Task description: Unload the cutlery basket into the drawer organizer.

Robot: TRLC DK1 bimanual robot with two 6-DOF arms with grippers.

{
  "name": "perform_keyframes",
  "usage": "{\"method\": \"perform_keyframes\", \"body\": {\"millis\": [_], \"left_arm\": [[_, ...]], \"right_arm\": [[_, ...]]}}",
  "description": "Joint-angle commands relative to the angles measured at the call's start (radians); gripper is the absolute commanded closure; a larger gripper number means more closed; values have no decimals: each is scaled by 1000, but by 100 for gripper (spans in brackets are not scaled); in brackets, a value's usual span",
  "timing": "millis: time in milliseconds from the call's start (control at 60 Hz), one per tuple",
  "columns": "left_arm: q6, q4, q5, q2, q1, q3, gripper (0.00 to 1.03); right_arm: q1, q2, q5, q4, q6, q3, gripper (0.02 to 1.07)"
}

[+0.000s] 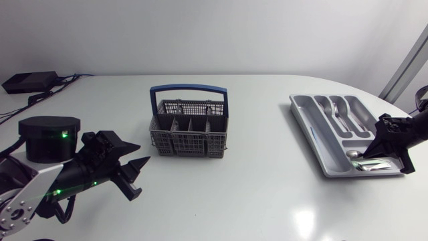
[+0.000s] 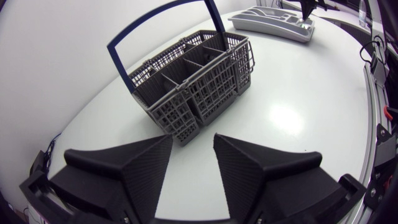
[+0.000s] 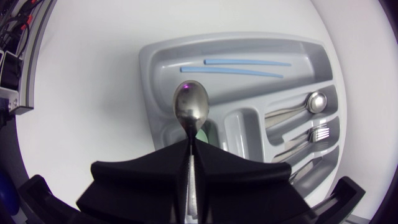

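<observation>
One spoon (image 3: 190, 107) was pinched in R hand (image 3: 189, 148) above drawer organizer (image 3: 147, 87); needed lowering flat into slot under hand before release.

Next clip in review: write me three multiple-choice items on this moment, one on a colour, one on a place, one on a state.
1. What colour is the cutlery basket's handle? A) red B) blue C) yellow
2. Where is the spoon held by the right gripper? A) inside the cutlery basket B) over the drawer organizer C) on a plate
3. How is the left gripper? A) open, empty B) shut on a knife C) shut on the handle
Key: 1 B, the handle arches blue over the grey basket; 2 B, the right wrist view shows its bowl above the organizer's compartments; 3 A, its fingers stand apart with nothing between.
</observation>
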State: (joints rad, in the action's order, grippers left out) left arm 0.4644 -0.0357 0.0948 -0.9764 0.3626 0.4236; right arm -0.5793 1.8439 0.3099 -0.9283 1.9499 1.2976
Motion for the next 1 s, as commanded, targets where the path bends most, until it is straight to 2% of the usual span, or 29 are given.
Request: {"method": "perform_keyframes", "body": {"millis": [0,167,350,383,400,450,467,550,617,683,833,917,983], "left_arm": [[-23,-10,-12,-19,12,35,55],[-24,-10,-26,-21,15,40,55],[-35,-13,-29,-27,16,38,55],[-36,-15,-29,-27,16,38,55],[-36,-16,-30,-25,15,38,55],[-36,-20,-32,-25,10,40,55],[-36,-21,-30,-25,7,40,55],[-38,-27,-32,-25,-17,47,55],[-44,-38,-30,-27,-45,52,55],[-50,-50,-30,-35,-70,61,55],[-78,-75,-30,-85,-132,104,55],[-87,-89,-27,-136,-172,135,55],[-95,-93,-23,-193,-209,172,55]], "right_arm": [[-37,63,1,-24,86,57,101],[-83,135,-14,-23,133,137,101],[-82,164,-80,26,152,111,100],[-80,163,-86,46,152,97,91],[-79,163,-84,62,147,92,77],[-77,156,-83,91,127,83,49],[-76,153,-83,98,119,80,43],[-74,120,-75,108,89,72,31],[-70,84,-75,109,47,63,18],[-57,34,-66,102,0,52,14],[16,-137,-6,85,-85,-57,14],[96,-224,20,114,-186,-141,14],[182,-285,21,194,-324,-210,14]]}}
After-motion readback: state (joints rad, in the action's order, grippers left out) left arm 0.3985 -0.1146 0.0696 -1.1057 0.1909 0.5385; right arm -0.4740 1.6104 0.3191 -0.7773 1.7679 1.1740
